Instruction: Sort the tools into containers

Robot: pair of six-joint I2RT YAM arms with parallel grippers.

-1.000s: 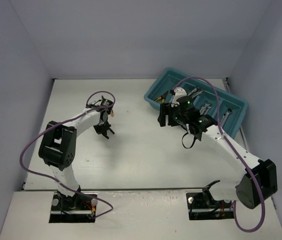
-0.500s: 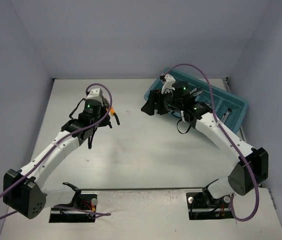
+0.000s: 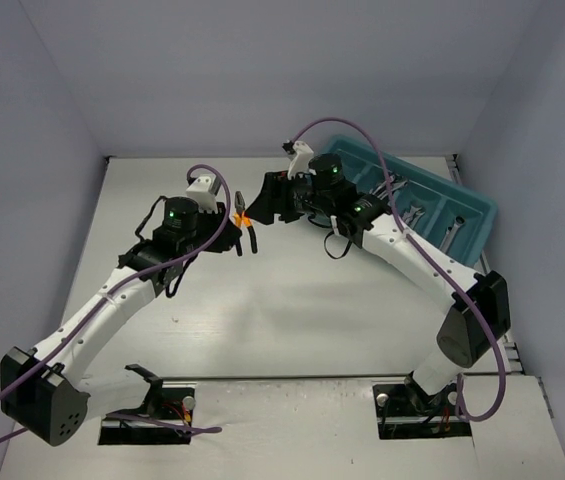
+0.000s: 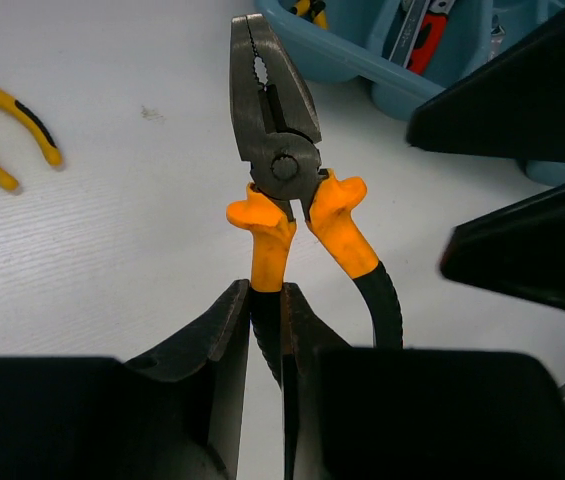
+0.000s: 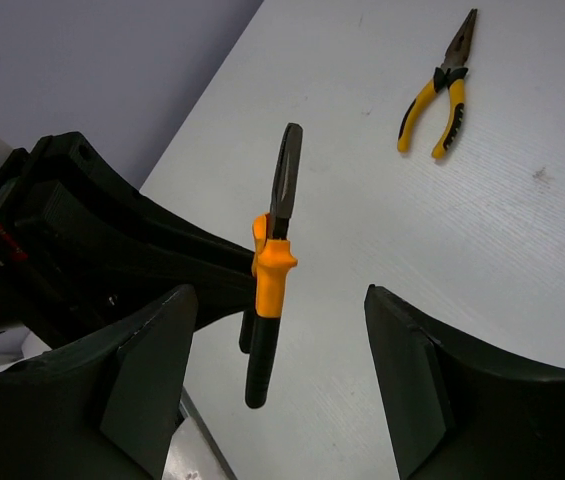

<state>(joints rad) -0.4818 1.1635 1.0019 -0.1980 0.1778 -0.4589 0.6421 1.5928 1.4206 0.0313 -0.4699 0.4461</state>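
Observation:
My left gripper (image 3: 239,228) is shut on one handle of the orange-and-black-handled combination pliers (image 3: 247,222) and holds them above the table. In the left wrist view the pliers (image 4: 275,150) point away from my fingers (image 4: 224,330), jaws closed. My right gripper (image 3: 265,197) is open and faces the left one. In the right wrist view the pliers (image 5: 274,265) hang between its spread fingers (image 5: 152,370) without touching them. The teal tray (image 3: 474,212) stands at the back right with silver wrenches (image 3: 412,213) in its compartments.
A pair of yellow-handled needle-nose pliers (image 5: 442,90) lies flat on the white table, also at the far left of the left wrist view (image 4: 2,120). The tray's near corner (image 4: 362,62) lies just beyond the held pliers. Grey walls enclose the table.
My left gripper has moved right towards the table's middle, now holding the pliers. My right gripper has swung left from in front of the tray and now faces them.

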